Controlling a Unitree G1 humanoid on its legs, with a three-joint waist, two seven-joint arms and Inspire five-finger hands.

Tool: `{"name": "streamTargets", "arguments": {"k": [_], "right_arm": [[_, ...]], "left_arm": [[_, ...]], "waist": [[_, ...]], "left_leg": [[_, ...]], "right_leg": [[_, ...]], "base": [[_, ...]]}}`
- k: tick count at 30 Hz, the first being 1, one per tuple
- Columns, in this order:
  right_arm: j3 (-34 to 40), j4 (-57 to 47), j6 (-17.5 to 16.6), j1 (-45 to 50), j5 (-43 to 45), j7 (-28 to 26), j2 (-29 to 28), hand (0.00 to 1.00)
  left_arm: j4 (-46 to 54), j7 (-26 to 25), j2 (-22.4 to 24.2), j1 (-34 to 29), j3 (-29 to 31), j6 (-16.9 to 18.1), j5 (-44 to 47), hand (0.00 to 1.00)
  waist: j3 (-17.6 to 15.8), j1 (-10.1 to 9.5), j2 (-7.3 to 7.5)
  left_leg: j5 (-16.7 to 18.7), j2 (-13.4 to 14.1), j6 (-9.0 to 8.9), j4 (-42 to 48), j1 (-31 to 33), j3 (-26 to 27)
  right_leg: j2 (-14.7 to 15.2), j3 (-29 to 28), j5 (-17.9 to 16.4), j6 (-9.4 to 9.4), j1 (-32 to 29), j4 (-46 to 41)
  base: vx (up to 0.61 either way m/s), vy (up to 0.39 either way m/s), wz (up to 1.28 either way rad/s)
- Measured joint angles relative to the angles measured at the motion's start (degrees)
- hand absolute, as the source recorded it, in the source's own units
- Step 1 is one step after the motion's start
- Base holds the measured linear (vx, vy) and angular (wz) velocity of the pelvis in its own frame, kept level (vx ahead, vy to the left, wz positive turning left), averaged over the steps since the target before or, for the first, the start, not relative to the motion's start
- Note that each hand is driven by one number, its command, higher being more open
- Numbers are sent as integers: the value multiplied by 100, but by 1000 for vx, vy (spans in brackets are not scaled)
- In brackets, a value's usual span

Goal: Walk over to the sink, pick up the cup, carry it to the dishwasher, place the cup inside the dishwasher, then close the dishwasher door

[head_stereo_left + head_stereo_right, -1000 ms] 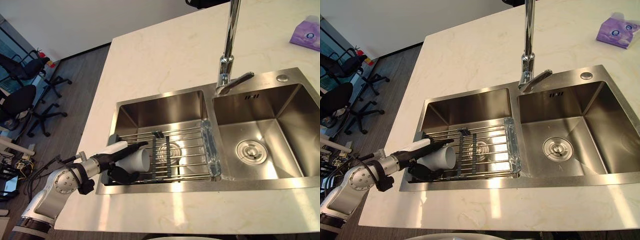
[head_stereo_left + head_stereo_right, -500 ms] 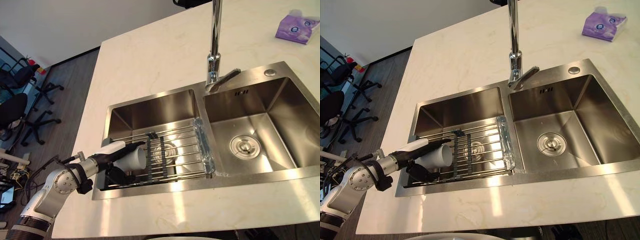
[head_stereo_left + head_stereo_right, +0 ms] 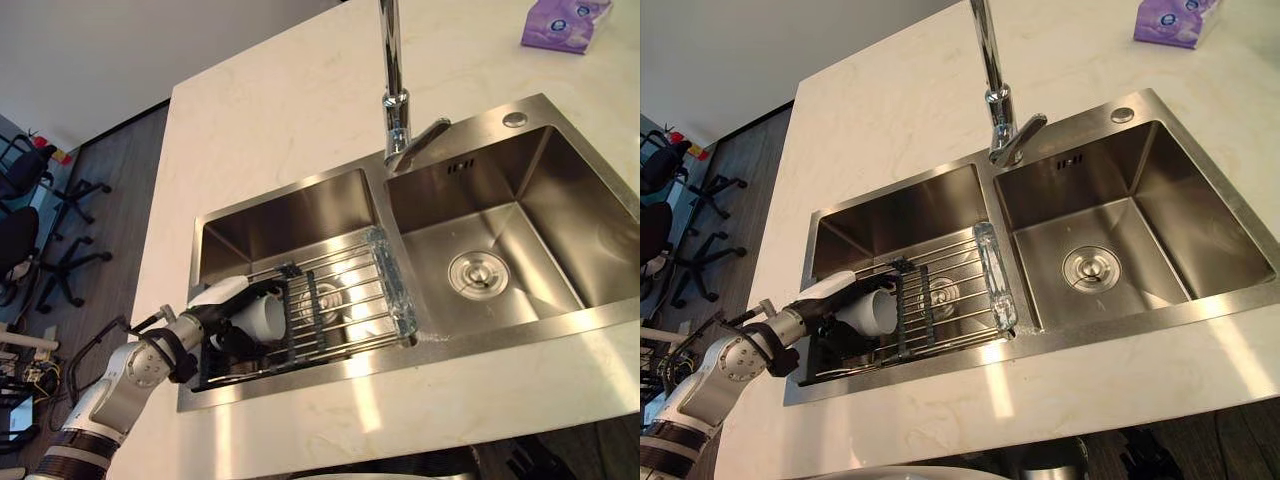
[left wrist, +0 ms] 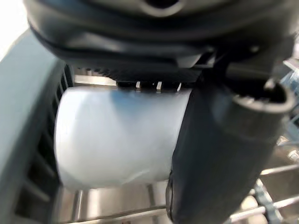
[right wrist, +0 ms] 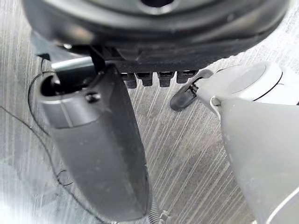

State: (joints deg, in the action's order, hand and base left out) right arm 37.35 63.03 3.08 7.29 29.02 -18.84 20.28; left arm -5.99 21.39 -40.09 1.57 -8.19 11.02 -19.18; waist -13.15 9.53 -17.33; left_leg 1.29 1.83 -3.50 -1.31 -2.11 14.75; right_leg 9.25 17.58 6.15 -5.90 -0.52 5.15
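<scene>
The left hand (image 3: 222,305) reaches in from the lower left of the left eye view to the left end of a wire rack (image 3: 345,300) that spans the left basin of a steel double sink (image 3: 480,338). It is starting to close round a white cup (image 3: 266,315). The cup lies on its side with its mouth toward the frame's right, the dark fingers run along its upper side and the thumb curls under it. The left wrist view shows the same hand from close by, with the cup's pale wall (image 4: 117,135) lying between the hand's bulk and the thick dark thumb (image 4: 219,158), and rack bars beyond. Whether the cup rests on the bars or hangs just clear of them cannot be told. A tall chrome faucet (image 3: 395,100) stands behind the divider between the basins, and a round drain (image 3: 478,273) sits in the right basin. The sink is set into a pale marbled tabletop (image 3: 270,110), with a purple tissue pack (image 3: 560,22) at the frame's upper right and office chairs (image 3: 12,235) at the far left. The right hand (image 5: 154,32) shows in its wrist view over a grey floor (image 5: 187,154), holding nothing; it is wide open.
</scene>
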Motion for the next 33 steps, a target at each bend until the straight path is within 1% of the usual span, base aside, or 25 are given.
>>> {"name": "streamTargets", "arguments": {"k": [2,6,10,14,18,20,22,24,25,26,27,28,29,30,31,32,33], "right_arm": [[0,0,-3,6,-14,-2,-2,100],[-9,-9,-15,14,-135,-23,-4,100],[-148,-60,-68,-3,-163,-97,3,100],[-195,-60,-78,-1,-171,-105,-11,100],[-319,-55,-116,2,-285,-101,-26,100],[-348,-49,-130,0,-392,-99,-36,100],[-385,-36,-130,7,-444,-80,-51,100],[-383,-37,-149,17,-581,-73,-83,100],[-383,-36,-155,41,-625,-64,-119,100],[-383,-32,-159,49,-654,-63,-150,100],[-383,-27,-173,71,-680,-63,-233,100],[-384,-24,-204,132,-678,-59,-346,100],[-385,-24,-210,151,-677,-52,-410,100],[-388,-25,-214,161,-674,-32,-559,100],[-389,-25,-218,176,-670,12,-717,100],[-393,-24,-217,188,-668,25,-806,100],[-399,-18,-217,220,-668,70,-1009,100]], "left_arm": [[-80,-44,4,26,14,-12,19,0],[-90,-314,11,-15,-54,65,17,0],[-123,-697,10,-73,-82,263,-10,0],[-121,-969,10,-183,-116,411,-18,0],[17,-1005,3,-243,-111,403,151,0],[286,-1041,1,-322,-8,290,417,0],[724,-1112,2,-383,265,279,450,0],[1166,-1207,59,-516,571,315,515,0],[1424,-1234,115,-574,769,332,713,0],[1546,-1240,161,-626,896,352,924,0],[1718,-1291,335,-735,1138,428,1435,0],[1834,-1404,629,-768,1367,524,1771,0],[1890,-1490,794,-770,1488,576,1894,0],[1969,-1651,1049,-768,1742,741,2097,0],[1992,-1718,1185,-770,1977,971,2395,0],[2012,-1728,1231,-770,2099,1074,2535,0],[2094,-1726,1306,-784,2322,1257,2854,0]], "waist": [[-6,50,2],[-34,59,2],[-95,73,-2],[-103,82,0],[-108,73,7],[-116,-5,18],[-145,-116,65],[-129,-305,108],[-121,-411,126],[-114,-441,142],[-70,-537,178],[21,-692,230],[62,-753,267],[122,-815,338],[188,-891,457],[225,-936,541],[292,-1013,798]], "left_leg": [[2,0,-4,1,-1,-15],[3,-10,-5,29,-11,-79],[4,-3,-5,49,-10,-143],[4,18,-6,49,-35,-195],[1,22,-2,67,-58,-331],[-1,26,1,93,-61,-366],[-19,29,27,99,-60,-478],[-40,25,58,95,-57,-513],[-55,23,79,96,-59,-591],[-69,21,96,94,-59,-647],[-89,20,110,88,-58,-734],[-99,26,105,88,-54,-813],[-105,31,100,90,-55,-865],[-120,30,95,95,-66,-1016],[-129,-12,92,96,-78,-1157],[-133,-50,94,101,-82,-1244],[-134,-179,98,124,-75,-1411]], "right_leg": [[0,-12,0,-1,-8,0],[11,30,1,-2,41,0],[12,111,-7,-8,81,0],[17,174,-2,2,158,-1],[17,313,-2,20,273,-29],[18,359,-4,22,315,-30],[17,493,-5,23,385,-30],[28,525,-33,32,396,-29],[30,601,-47,29,449,-30],[32,666,-61,22,483,-31],[40,771,-85,22,526,-32],[50,852,-131,29,554,-63],[59,896,-184,27,555,-138],[117,1038,-389,19,532,-454],[268,1102,-737,7,377,-1076],[372,1105,-961,2,266,-1481],[660,1101,-1387,23,71,-2239]], "base": [[-16,-10,-3],[-21,-16,5],[-37,-20,7],[-10,-19,7],[1,-14,15],[-16,-14,14],[-43,-10,25],[-52,-4,19],[-41,-13,25],[-41,-18,40],[-36,-17,42],[-22,-11,38],[-9,-23,48],[0,-20,59],[2,-16,64],[-3,-30,67],[2,-71,106]]}}
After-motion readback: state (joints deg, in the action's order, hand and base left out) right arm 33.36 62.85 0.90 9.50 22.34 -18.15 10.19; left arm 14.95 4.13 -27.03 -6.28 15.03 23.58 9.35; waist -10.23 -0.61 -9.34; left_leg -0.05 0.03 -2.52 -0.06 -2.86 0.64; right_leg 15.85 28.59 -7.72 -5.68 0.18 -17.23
